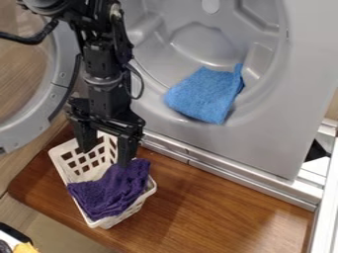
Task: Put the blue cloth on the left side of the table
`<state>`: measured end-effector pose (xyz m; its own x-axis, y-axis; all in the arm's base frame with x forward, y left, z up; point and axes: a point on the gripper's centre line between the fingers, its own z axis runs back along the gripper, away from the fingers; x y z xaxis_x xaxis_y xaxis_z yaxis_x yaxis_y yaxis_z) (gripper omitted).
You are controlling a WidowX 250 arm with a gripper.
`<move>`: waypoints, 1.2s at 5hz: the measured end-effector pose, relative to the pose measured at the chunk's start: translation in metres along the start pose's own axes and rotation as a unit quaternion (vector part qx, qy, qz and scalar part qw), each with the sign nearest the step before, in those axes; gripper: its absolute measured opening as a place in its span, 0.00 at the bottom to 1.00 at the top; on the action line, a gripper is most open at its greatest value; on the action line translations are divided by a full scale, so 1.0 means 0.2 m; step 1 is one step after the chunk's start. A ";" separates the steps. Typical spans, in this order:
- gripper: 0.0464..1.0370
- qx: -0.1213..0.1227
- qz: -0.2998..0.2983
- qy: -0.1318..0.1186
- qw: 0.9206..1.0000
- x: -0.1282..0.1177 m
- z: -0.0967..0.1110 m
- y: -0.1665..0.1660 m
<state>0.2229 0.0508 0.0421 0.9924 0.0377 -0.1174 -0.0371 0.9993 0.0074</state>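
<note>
One blue cloth (203,96) slumped in the drum (204,44) mouth | your gripper (105,154) above the basket (125,213) | jaws wide, probably to straddle fabric

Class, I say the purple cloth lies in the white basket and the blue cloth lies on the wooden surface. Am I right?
The blue cloth's place is wrong: the camera view shows the blue cloth inside the grey machine. The purple cloth does lie in the white basket.
</note>
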 end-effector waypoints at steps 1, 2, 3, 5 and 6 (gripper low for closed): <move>0.96 -0.004 0.001 0.010 1.000 0.00 -0.03 -0.01; 0.96 -0.015 -0.008 -0.010 1.000 0.04 -0.01 -0.06; 0.96 -0.025 -0.012 -0.045 0.999 0.14 0.05 -0.11; 0.96 -0.034 -0.013 -0.135 0.990 0.39 0.12 -0.18; 0.96 -0.045 -0.011 -0.165 0.985 0.53 0.11 -0.21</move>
<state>0.3322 0.0138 0.0521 0.9768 0.0271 0.2126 -0.0098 0.9966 -0.0820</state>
